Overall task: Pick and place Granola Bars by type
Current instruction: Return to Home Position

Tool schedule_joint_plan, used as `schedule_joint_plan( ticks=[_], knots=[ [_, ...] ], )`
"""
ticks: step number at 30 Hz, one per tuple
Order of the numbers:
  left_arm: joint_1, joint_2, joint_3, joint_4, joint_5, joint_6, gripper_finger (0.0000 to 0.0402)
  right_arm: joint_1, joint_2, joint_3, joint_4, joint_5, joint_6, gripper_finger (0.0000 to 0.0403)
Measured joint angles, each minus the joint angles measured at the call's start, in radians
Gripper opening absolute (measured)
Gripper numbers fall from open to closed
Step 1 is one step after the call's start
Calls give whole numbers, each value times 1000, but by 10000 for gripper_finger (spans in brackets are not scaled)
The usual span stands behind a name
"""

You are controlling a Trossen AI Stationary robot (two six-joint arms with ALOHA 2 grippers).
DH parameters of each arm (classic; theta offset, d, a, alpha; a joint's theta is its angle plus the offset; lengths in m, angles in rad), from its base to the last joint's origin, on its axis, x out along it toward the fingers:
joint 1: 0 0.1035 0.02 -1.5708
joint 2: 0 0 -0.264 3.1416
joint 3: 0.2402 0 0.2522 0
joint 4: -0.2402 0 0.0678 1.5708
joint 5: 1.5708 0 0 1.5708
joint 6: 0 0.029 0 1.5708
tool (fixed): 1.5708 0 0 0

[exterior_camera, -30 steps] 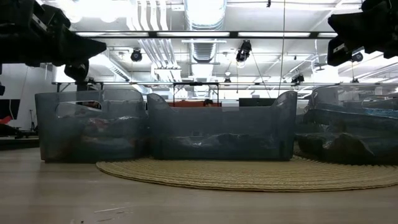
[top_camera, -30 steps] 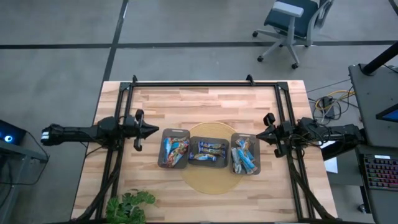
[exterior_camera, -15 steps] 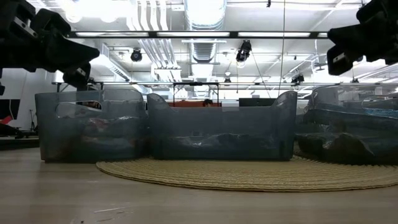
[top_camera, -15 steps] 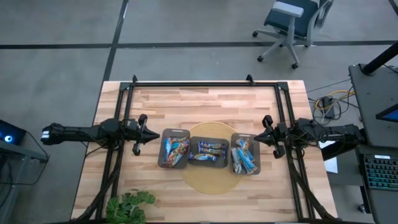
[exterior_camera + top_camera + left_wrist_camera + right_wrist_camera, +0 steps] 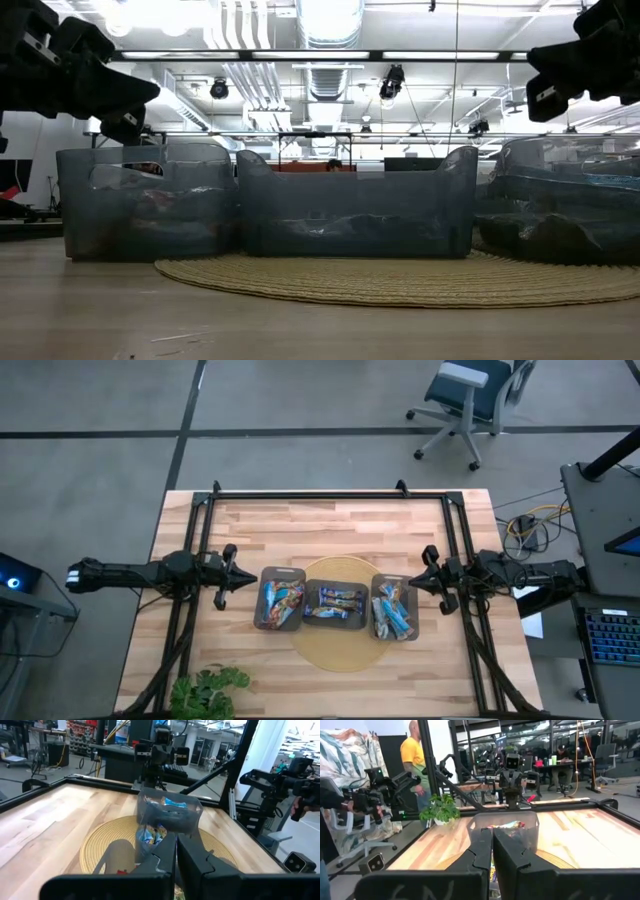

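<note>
Three dark translucent trays stand in a row at the table's middle, on and beside a round woven mat. Granola bars lie in each: mixed orange and blue in the left tray, blue and brown in the middle tray, blue and silver in the right tray. My left gripper hangs shut above the table just left of the left tray, pointing level at it. My right gripper hangs shut just right of the right tray, pointing level at it. Neither holds anything.
A dark metal frame runs around the table's far and side edges. A green plant sits at the near left corner. Bare wood lies on the far side of the trays. A person stands in the room beyond the table.
My left gripper has sunk a little and tipped slightly, staying shut beside the left tray. My right gripper has sunk slightly but otherwise kept its place. The bars and trays have not moved.
</note>
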Motion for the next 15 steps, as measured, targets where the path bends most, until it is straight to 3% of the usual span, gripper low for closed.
schedule_joint_plan(
  ticks=[15],
  knots=[
    [0,0,-1,8,-9,32,0,0,37,0,-6,0,-52,9]
  ],
)
